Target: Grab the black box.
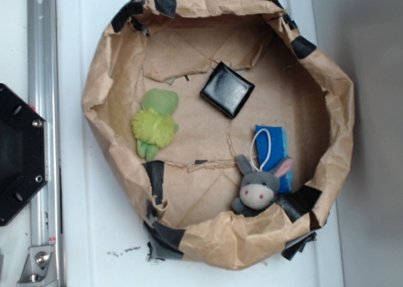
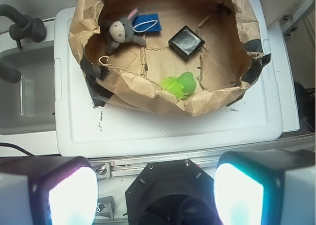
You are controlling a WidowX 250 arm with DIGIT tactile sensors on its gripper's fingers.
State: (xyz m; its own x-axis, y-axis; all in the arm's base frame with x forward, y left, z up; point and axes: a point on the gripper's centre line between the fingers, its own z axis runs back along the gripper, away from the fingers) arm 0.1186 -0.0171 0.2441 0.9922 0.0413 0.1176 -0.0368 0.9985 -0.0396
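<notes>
A round nest of crumpled brown paper (image 1: pixel 107 79), patched along its rim with strips of black tape (image 1: pixel 165 2), sits on a white tabletop (image 1: pixel 94 230). Four things lie on the nest's floor. The black box (image 1: pixel 227 89), small, flat, square and glossy, lies turned cornerwise, apart from everything else. A green plush toy (image 1: pixel 155 123) lies on its own too. A grey donkey toy (image 1: pixel 258 188) with pink ear linings and a white loop leans against the paper wall, and it overlaps one end of a blue sponge (image 1: pixel 272 142).

The tool (image 2: pixel 155 195) shows only in the wrist view. Its two fingers (image 2: pixel 71 198) fill the bottom corners as pale, glowing blurs, held wide apart with nothing between them. It hangs well back from the nest, above the edge of the tabletop, over a large black hexagonal plate (image 2: pixel 170 193) and a metal rail (image 1: pixel 43 111).

From the tool, the nest lies ahead and below. The green plush toy (image 2: pixel 181 84) is the nearest thing, just behind the near paper wall. The black box (image 2: pixel 186 42) lies beyond it, slightly right of the tool's centre line and far from both fingers. The donkey toy (image 2: pixel 120 32) and the sponge (image 2: pixel 146 21) lie farther off, ahead to the left. Left of the tabletop is a grey sink (image 2: pixel 24 96) with a dark tap (image 2: pixel 22 27).
</notes>
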